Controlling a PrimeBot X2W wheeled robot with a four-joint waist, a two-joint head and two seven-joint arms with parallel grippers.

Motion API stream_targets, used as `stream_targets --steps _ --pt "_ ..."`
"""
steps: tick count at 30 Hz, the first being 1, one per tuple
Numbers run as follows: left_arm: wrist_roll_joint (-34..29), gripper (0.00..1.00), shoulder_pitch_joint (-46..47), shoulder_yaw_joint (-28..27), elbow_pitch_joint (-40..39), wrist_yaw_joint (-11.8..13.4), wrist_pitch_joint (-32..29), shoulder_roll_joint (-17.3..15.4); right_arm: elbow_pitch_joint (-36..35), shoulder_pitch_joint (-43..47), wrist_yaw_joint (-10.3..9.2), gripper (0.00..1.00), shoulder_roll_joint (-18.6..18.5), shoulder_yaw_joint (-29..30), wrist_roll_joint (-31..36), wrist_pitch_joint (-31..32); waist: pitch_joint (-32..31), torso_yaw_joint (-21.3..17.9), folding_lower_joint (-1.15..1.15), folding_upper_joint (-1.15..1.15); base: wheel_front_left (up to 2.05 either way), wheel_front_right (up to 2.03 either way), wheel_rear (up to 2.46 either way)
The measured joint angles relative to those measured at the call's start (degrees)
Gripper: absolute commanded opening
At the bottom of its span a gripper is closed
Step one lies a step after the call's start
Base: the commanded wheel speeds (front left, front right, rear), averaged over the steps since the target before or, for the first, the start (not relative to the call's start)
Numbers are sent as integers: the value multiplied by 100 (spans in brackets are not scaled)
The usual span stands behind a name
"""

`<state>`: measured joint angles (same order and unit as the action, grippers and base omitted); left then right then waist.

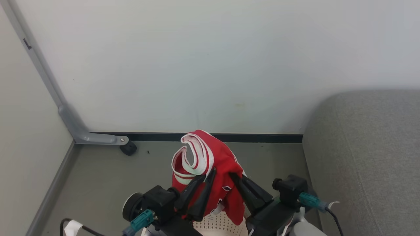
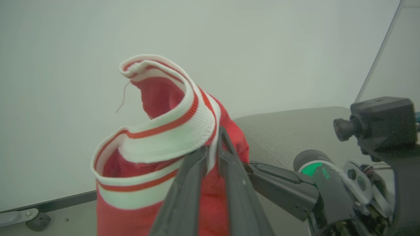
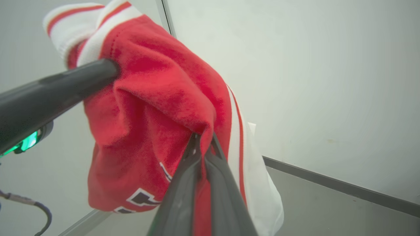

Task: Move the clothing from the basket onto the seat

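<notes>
Our left gripper (image 1: 207, 173) and right gripper (image 1: 239, 178) each pinch the clothing (image 1: 215, 155), held above the basket (image 1: 216, 225). We judge two holds stop it trailing on the way to the seat (image 1: 367, 157).

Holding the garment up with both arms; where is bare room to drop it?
The seat, right of the right gripper, is bare over its whole visible top, up to the wall. Floor left of the left gripper is largely bare too. Crowded at low centre: clothing and fingers above the basket.
</notes>
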<state>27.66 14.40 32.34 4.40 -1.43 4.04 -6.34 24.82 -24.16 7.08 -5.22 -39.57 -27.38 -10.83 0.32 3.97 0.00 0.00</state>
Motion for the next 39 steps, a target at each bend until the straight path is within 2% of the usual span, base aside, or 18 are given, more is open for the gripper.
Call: stream_targets --steps 1,2,3,19,28,39 --pt "0 58 -19 -3 -13 1 0 -10 11 -43 0 0 3 27 -7 -32 8 -21 0 0 0 0 0" --pt "0 92 -41 2 -13 1 -19 -16 36 -86 0 0 8 49 -42 -55 16 -44 0 0 0 0 0" --pt "0 100 -66 11 -14 15 -43 -20 67 -121 0 0 8 88 -82 -66 23 -68 0 0 0 0 0" --pt "-279 100 -327 215 -181 151 -89 -109 412 -419 -11 0 -180 849 -237 -244 152 -393 0 0 0 0 0" --pt "-466 100 -422 355 -193 248 -66 -224 506 -517 -140 0 -452 1269 -281 -294 242 -717 0 1 0 0 0" --pt "-660 100 -430 505 -260 250 -47 -255 487 -534 -316 0 -713 1758 -355 -339 378 -1261 0 0 0 0 0"
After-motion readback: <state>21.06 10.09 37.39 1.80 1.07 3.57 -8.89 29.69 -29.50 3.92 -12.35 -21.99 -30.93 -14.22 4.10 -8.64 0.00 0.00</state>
